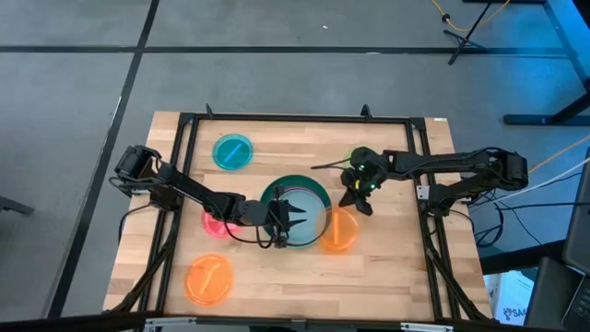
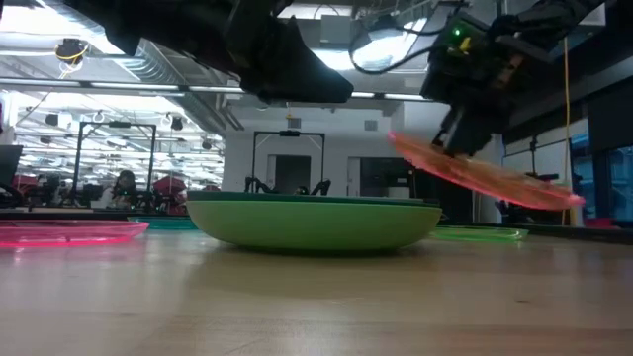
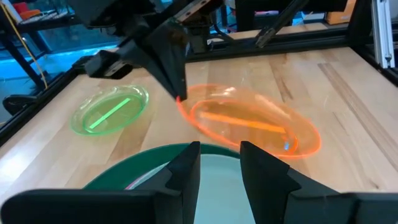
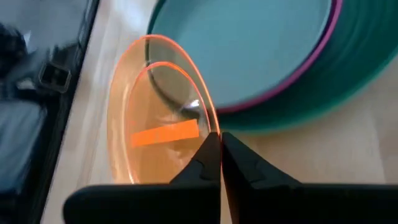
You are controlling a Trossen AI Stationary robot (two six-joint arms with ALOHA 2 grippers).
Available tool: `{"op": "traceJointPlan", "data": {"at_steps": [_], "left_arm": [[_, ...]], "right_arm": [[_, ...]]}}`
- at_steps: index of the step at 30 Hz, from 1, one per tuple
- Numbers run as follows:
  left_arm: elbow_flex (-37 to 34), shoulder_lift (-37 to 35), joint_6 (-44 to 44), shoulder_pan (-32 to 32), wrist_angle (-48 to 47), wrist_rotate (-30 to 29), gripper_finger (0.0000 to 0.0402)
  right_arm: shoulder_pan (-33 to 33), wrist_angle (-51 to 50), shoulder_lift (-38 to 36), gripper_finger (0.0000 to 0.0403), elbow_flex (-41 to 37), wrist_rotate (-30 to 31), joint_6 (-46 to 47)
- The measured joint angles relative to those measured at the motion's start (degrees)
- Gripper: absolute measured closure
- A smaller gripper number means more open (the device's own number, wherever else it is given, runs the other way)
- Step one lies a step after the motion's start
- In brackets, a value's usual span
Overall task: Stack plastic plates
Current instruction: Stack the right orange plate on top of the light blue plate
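- A pale wooden counter [image 1: 387, 267] with a plank grain, framed by black metal rails, carries round plastic plates.
- At its middle sits a stack of large plates [image 1: 297, 210]: a dark green rim outermost, a magenta rim inside it, and a smooth pale blue plate on top. From the low view the stack's underside shows as a mint green bowl shape [image 2: 312, 222].
- The right gripper [image 1: 358, 196] has its fingers pinched shut on the rim of a small translucent orange plate [image 1: 339, 229]. The plate is tilted, with one edge raised, just beside the stack on its right side. An opaque orange strip runs across its middle.
- The left gripper [image 1: 293, 221] hovers over the stack, its two dark fingers [image 3: 186, 168] slightly parted and holding nothing.
- A second orange plate [image 1: 209, 279] lies flat near the counter's front left corner, well apart from the stack.
- A translucent cyan plate [image 1: 232, 152] lies flat toward the back left.
- A red-pink plate [image 1: 214, 224] lies left of the stack, partly hidden under the left arm.
- A lime plate [image 3: 110, 110], clear and glossy with a green strip, lies flat beyond the orange one in the left wrist view; the right arm covers it from above.
- The dark left arm crosses the counter from the left edge; the right arm reaches in from the right edge.
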Motion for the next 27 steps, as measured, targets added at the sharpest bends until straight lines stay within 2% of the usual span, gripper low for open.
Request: {"op": "traceJointPlan", "data": {"at_steps": [8, 18, 27], "left_arm": [[0.0, 0.0, 2.12, -0.79, 5.27, 0.0, 0.0295], [0.0, 0.0, 3.32, -1.25, 6.46, 0.04, 0.0295], [0.0, 0.0, 3.33, -1.27, 6.46, 0.02, 0.0295]], "right_arm": [[0.0, 10.94, 0.0, 0.0402, 0.0, 0.81, 3.94], [0.0, 18.54, 0.03, 0.0402, 0.0, 15.65, 4.08], [0.0, 22.66, 0.08, 0.0402, 0.0, 16.47, 4.04]]}}
